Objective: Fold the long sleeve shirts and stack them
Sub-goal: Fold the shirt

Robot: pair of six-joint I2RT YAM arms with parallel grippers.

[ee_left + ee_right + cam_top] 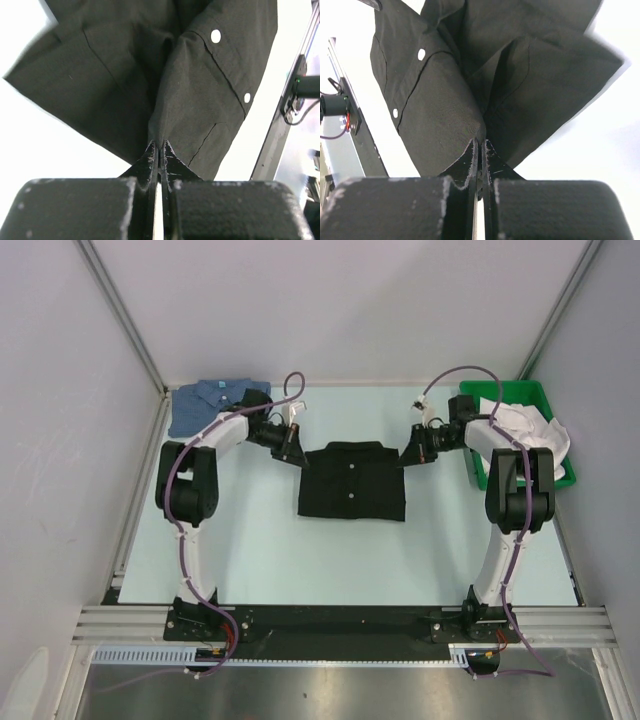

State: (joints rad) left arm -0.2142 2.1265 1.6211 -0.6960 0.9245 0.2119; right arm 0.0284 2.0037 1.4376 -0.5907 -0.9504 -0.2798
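A folded black long sleeve shirt (352, 483) with pale buttons lies in the middle of the table, collar toward the back. My left gripper (294, 454) is shut on the black shirt's (200, 90) upper left corner, with cloth pinched at the fingertips (159, 146). My right gripper (409, 456) is shut on the upper right corner of the same shirt (450, 100), its tips (481, 142) nipping a fold. A blue long sleeve shirt (210, 402) lies folded at the back left.
A green bin (525, 430) holding white cloth (530, 420) stands at the back right, beside the right arm. Metal frame rails run along the table's sides and near edge (340, 620).
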